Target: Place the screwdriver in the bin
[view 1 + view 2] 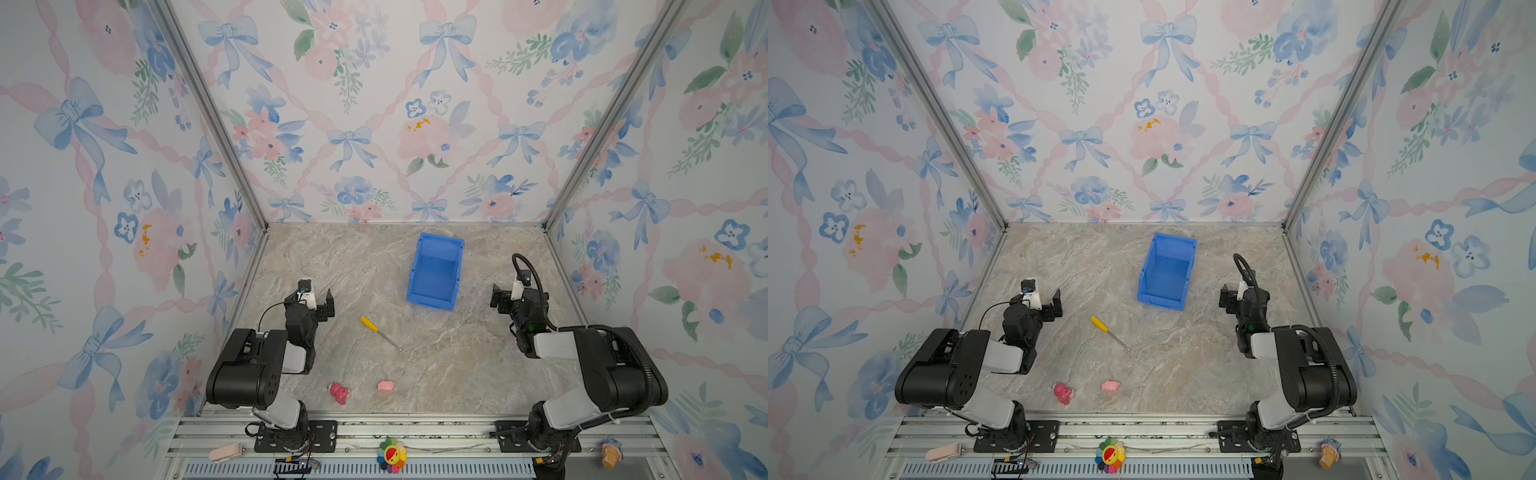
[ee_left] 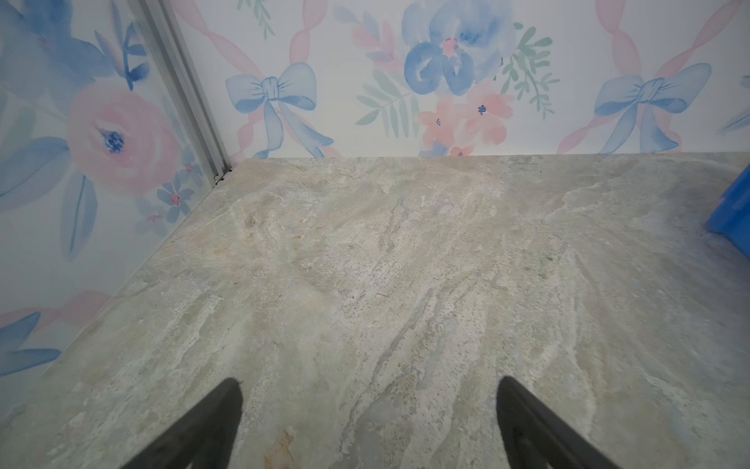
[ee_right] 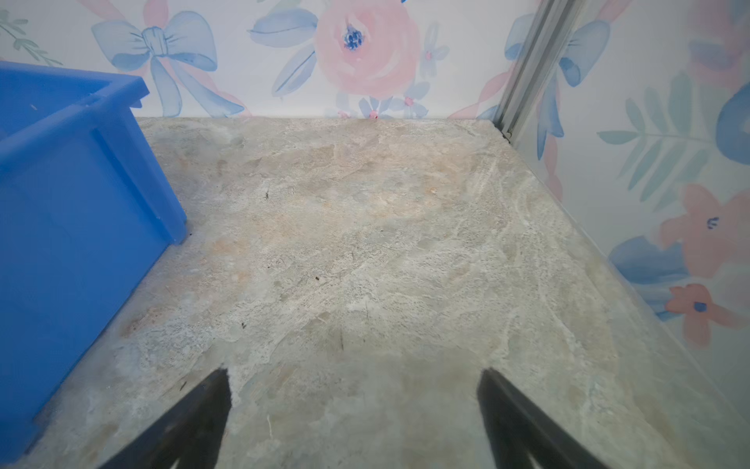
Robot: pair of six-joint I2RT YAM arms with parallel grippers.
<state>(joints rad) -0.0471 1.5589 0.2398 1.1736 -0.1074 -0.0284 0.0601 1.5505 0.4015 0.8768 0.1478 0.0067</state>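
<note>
The screwdriver (image 1: pixel 377 331) (image 1: pixel 1108 331) has a yellow handle and a thin silver shaft. It lies flat on the marble tabletop between the two arms, in both top views. The blue bin (image 1: pixel 430 302) (image 1: pixel 1160 302) stands behind it and to the right, empty, with its low lip toward the front. My left gripper (image 2: pixel 368 381) hovers open left of the screwdriver, with only bare table between its fingers. My right gripper (image 3: pixel 355 371) is open too, to the right of the bin (image 3: pixel 81 203). Neither wrist view shows the screwdriver.
Two small pink toys (image 1: pixel 340 392) (image 1: pixel 386 385) lie near the front edge of the table. A rainbow flower toy (image 1: pixel 391 455), a pink piece (image 1: pixel 224 452) and an ice-cream toy (image 1: pixel 611 453) sit on the front rail. Floral walls enclose three sides.
</note>
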